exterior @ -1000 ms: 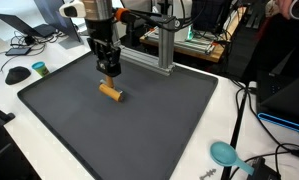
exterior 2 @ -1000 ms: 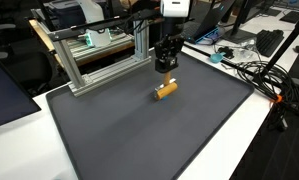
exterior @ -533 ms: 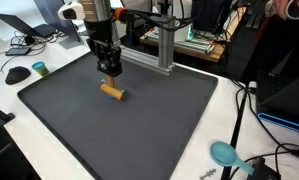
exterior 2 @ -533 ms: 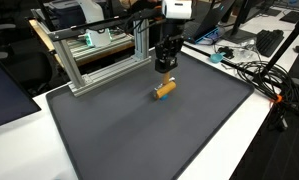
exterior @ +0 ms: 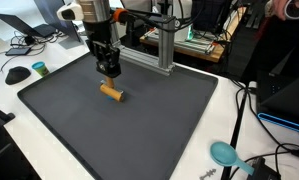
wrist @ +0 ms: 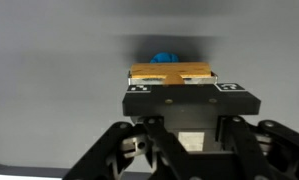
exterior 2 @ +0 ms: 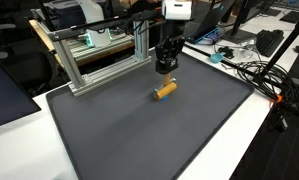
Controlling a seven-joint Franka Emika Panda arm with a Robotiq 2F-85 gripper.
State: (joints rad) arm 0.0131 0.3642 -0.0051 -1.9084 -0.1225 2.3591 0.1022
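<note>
My gripper [exterior: 110, 71] hangs low over the far part of a dark grey mat [exterior: 139, 135], pointing down, and also appears in an exterior view [exterior 2: 167, 69]. It is shut on the handle of a small tan wooden roller [wrist: 169, 72], which fills the gap between the fingertips in the wrist view. A blue thing [wrist: 164, 56] shows just beyond the roller. Right below the gripper is the roller's short orange-tan cylinder [exterior: 111, 92], a little apart from the fingers; it also shows in an exterior view [exterior 2: 165, 90].
An aluminium frame [exterior: 165, 48] stands at the mat's back edge, close behind the gripper. A teal round thing [exterior: 225, 153] and cables [exterior 2: 261, 76] lie on the white table beside the mat. A dark mouse [exterior: 17, 74] sits off the mat's far side.
</note>
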